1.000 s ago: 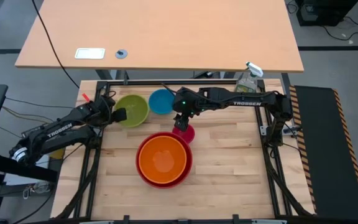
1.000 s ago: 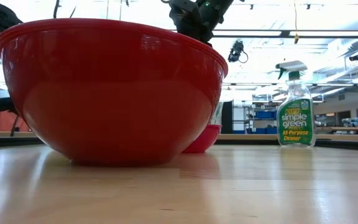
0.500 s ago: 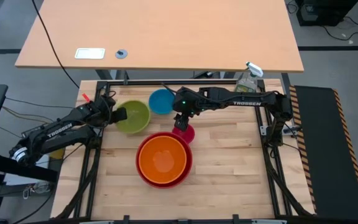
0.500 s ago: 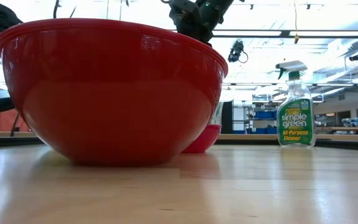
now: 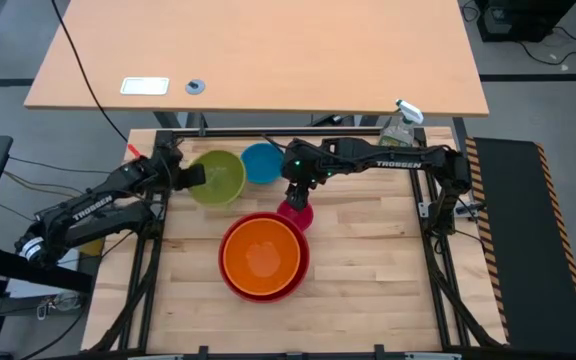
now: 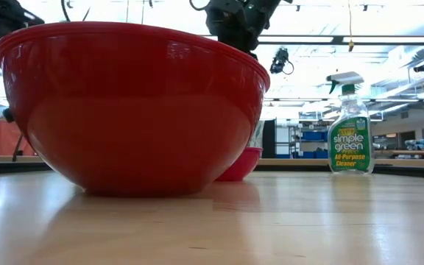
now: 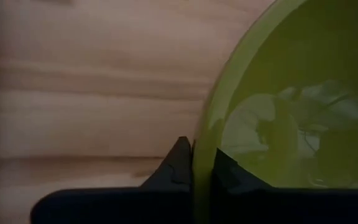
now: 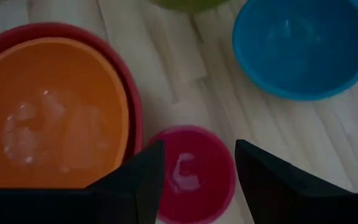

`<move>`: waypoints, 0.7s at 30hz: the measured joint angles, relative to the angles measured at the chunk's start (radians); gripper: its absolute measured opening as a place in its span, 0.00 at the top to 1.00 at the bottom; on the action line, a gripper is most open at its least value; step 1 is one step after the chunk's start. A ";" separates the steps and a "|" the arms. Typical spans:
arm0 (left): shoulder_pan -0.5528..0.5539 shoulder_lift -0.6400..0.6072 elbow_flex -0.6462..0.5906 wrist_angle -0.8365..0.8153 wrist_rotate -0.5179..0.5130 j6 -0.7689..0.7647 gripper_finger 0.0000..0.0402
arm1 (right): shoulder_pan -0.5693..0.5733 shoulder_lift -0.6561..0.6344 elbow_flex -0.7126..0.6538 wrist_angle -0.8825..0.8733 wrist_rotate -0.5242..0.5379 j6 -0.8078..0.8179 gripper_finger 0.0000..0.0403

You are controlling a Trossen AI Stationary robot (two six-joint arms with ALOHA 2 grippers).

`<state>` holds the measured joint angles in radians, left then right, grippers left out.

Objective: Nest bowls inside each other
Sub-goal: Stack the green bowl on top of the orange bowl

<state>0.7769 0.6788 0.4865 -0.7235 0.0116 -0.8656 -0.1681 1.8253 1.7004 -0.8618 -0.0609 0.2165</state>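
The lime green bowl (image 5: 220,176) is at the far left of the table, with my left gripper (image 5: 190,177) shut on its left rim. Beside it on the wood stands the blue bowl (image 5: 260,163). The orange bowl (image 5: 262,252) sits inside the red bowl (image 5: 230,280) at the middle. The small pink bowl (image 5: 298,215) rests on its base just behind the red one. My right gripper (image 8: 197,180) hangs open above the pink bowl (image 8: 194,171), touching nothing. My left gripper pinches the green bowl's rim (image 7: 201,146) on the bowl's left side, one finger (image 7: 229,177) inside the bowl and one (image 7: 178,167) outside. The fingers come from the table's left, slanting down. Whether the bowl's base is clear of the wood, I cannot tell.
A clear spray bottle (image 5: 400,128) stands at the table's far right corner, also seen in the low view (image 6: 350,132). The red bowl (image 6: 135,110) fills the low view's left. Bare wood lies to the right of the bowls and along the near edge.
My left gripper has shut on the green bowl's left rim and risen. The bowl has shifted a little toward the table's right with it. My right gripper stays open over the pink bowl.
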 joint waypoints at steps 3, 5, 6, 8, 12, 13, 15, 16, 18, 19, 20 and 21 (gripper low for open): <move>0.000 0.000 0.065 -0.026 0.060 0.048 0.98 | -0.025 -0.035 0.000 -0.041 -0.011 0.000 0.50; -0.007 0.002 0.109 -0.038 0.104 0.068 0.98 | -0.040 -0.068 -0.005 -0.057 0.008 -0.004 0.50; -0.015 0.002 0.133 -0.040 0.121 0.075 0.98 | -0.047 -0.090 -0.017 -0.046 0.029 -0.006 0.50; -0.038 0.002 0.182 -0.039 0.146 0.084 0.98 | -0.065 -0.143 -0.063 0.018 0.056 -0.008 0.50; -0.119 0.010 0.286 -0.050 0.159 0.092 0.98 | -0.114 -0.251 -0.191 0.176 0.059 0.015 0.50; -0.143 0.017 0.310 -0.051 0.159 0.092 0.98 | -0.126 -0.272 -0.226 0.206 0.060 0.025 0.50; -0.201 0.046 0.355 -0.059 0.156 0.082 0.98 | -0.145 -0.310 -0.288 0.245 0.063 0.051 0.50; -0.232 0.066 0.375 -0.059 0.157 0.073 0.98 | -0.151 -0.326 -0.317 0.257 0.062 0.066 0.50; -0.301 0.119 0.419 -0.058 0.151 0.060 0.98 | -0.160 -0.352 -0.368 0.278 0.061 0.095 0.50; -0.335 0.148 0.438 -0.058 0.149 0.053 0.98 | -0.164 -0.363 -0.392 0.283 0.060 0.103 0.50; -0.374 0.178 0.456 -0.059 0.144 0.049 0.98 | -0.164 -0.370 -0.411 0.284 0.060 0.111 0.50; -0.411 0.211 0.475 -0.062 0.139 0.044 0.98 | -0.164 -0.378 -0.429 0.284 0.060 0.120 0.50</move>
<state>0.3660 0.8900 0.9619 -0.7860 0.1506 -0.8211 -0.3325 1.4472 1.2710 -0.5777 -0.0010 0.3360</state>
